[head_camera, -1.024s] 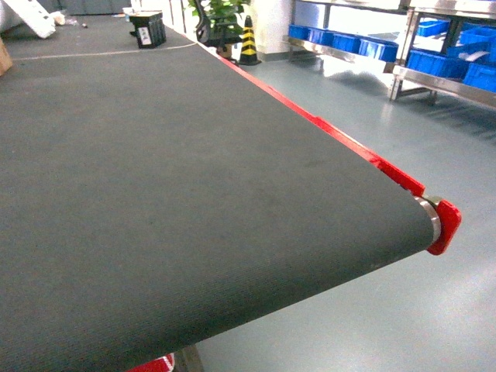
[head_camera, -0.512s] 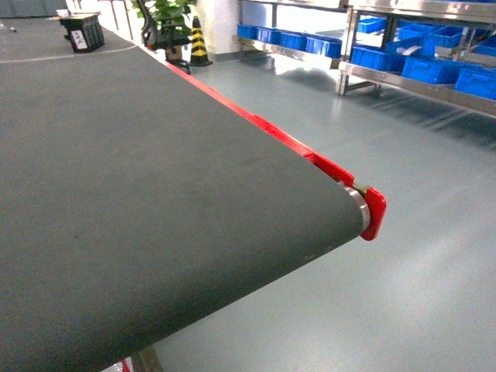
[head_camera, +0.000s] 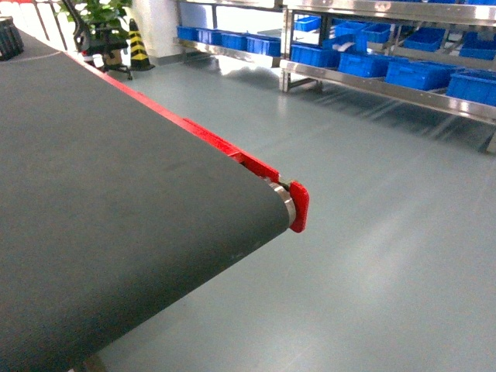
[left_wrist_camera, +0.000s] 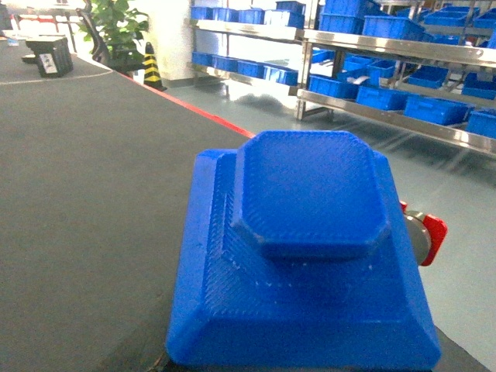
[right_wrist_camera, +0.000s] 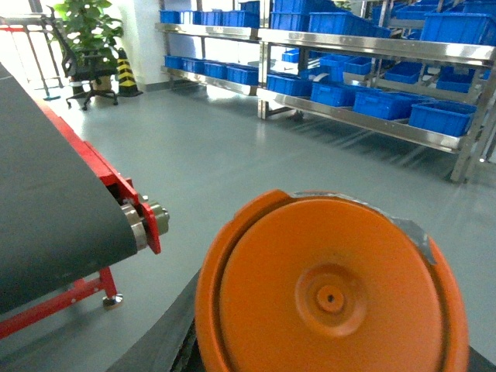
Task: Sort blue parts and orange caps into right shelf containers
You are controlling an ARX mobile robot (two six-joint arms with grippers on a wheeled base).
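Observation:
A blue part [left_wrist_camera: 302, 256], a stepped block with a flat octagonal top, fills the left wrist view close to the camera. My left gripper [left_wrist_camera: 298, 367] is shut on it, with the jaws hidden beneath it. An orange cap [right_wrist_camera: 333, 298], a round disc with a small centre boss, fills the lower right wrist view above the floor. My right gripper [right_wrist_camera: 325, 369] is shut on it, fingers hidden behind it. The right shelf containers [head_camera: 364, 66], bright blue crates, line steel shelves [right_wrist_camera: 372, 101] across the floor. Neither gripper shows in the head view.
The dark conveyor belt [head_camera: 116, 217] ends at a red end bracket [head_camera: 299, 205], with grey floor [head_camera: 372, 256] between it and the shelves. A striped cone [head_camera: 138, 45] and a potted plant [head_camera: 97, 15] stand at the far end. A black crate [left_wrist_camera: 50, 56] sits on the belt.
The head view has swung to the right: the belt's red end has slid left in the frame and more of the shelves and floor shows.

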